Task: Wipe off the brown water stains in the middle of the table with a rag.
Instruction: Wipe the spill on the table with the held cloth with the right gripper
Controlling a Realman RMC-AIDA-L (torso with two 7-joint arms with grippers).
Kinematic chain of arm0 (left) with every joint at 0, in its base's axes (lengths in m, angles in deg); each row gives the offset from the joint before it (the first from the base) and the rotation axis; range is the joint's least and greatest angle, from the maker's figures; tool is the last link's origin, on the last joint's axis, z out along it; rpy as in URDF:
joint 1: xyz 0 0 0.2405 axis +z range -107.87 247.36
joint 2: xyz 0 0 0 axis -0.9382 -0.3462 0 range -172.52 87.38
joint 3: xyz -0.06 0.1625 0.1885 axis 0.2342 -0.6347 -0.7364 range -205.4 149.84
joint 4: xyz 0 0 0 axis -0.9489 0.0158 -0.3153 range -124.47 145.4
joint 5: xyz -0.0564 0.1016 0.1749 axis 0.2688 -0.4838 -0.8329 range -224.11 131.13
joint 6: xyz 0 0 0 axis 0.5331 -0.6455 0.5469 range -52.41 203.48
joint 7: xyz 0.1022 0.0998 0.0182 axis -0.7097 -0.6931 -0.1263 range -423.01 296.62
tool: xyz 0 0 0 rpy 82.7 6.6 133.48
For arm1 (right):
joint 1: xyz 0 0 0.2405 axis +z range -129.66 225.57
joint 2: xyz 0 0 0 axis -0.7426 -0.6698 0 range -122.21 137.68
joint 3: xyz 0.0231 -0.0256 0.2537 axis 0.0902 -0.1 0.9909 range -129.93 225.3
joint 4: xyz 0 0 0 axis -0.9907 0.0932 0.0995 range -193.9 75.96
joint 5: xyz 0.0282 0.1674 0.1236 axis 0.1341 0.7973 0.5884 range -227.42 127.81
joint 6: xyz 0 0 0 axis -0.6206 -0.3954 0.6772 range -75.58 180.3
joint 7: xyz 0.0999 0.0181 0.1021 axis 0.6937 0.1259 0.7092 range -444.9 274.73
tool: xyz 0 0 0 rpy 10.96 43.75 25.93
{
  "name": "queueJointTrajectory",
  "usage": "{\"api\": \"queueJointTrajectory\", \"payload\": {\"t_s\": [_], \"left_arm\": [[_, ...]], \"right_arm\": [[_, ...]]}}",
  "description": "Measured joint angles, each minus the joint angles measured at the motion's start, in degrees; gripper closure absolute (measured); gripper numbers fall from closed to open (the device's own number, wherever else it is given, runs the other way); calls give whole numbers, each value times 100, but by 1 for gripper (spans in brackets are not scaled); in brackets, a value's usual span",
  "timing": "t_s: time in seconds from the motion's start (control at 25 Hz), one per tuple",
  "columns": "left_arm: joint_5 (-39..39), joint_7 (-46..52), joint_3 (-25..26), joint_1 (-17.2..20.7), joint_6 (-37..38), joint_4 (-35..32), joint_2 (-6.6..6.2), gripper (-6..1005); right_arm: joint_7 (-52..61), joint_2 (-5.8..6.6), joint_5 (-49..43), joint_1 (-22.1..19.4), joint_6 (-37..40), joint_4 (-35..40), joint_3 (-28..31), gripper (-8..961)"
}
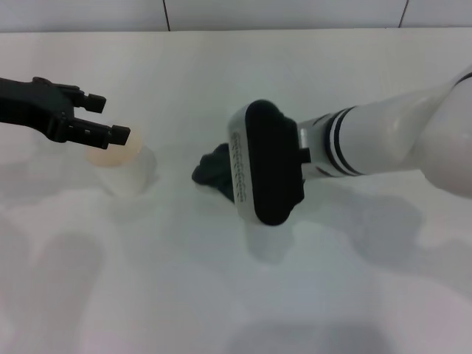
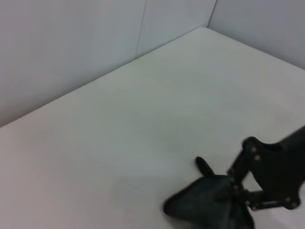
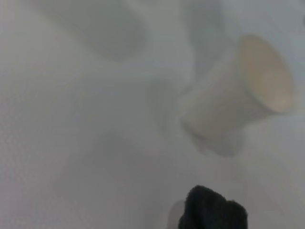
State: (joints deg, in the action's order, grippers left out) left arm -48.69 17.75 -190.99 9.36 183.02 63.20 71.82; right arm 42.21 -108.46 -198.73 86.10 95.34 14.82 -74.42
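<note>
The rag [image 1: 212,171] is a dark bunched cloth lying on the white table [image 1: 221,295] near its middle. My right arm reaches in from the right, and its wrist housing [image 1: 265,162] hides the fingers in the head view. The left wrist view shows my right gripper [image 2: 236,188] shut on the rag [image 2: 200,207] and pressing it to the table. The rag's edge also shows in the right wrist view [image 3: 212,212]. My left gripper [image 1: 103,116] is open and empty, hovering at the left above a cup. No brown water stain shows in any view.
A white paper cup [image 1: 125,173] with a faint orange tint inside stands left of the rag, under my left gripper's fingertips; it also shows in the right wrist view [image 3: 228,105]. A grey wall runs along the table's far edge.
</note>
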Motion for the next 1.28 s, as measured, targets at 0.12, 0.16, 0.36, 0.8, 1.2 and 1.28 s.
{"api": "queueJointTrajectory", "payload": {"t_s": [0.12,0.16,0.36,0.8,1.2,1.28], "left_arm": [[21,0,0,1,0,0,4,115],[21,0,0,-2,0,0,6,115],[38,-3,0,-19,0,0,11,116],[39,0,0,-22,0,0,-5,115],[37,0,0,10,-3,0,-31,116],[36,0,0,12,-4,0,-32,116]], "right_arm": [[1,0,-86,63,-282,-334,65,849],[3,0,-127,74,-308,-407,88,849],[9,0,-285,67,-329,-598,284,850],[5,10,-458,-125,75,-433,573,850],[-55,7,-603,-508,644,675,-408,851],[-59,5,-724,-571,645,794,-594,851]]}}
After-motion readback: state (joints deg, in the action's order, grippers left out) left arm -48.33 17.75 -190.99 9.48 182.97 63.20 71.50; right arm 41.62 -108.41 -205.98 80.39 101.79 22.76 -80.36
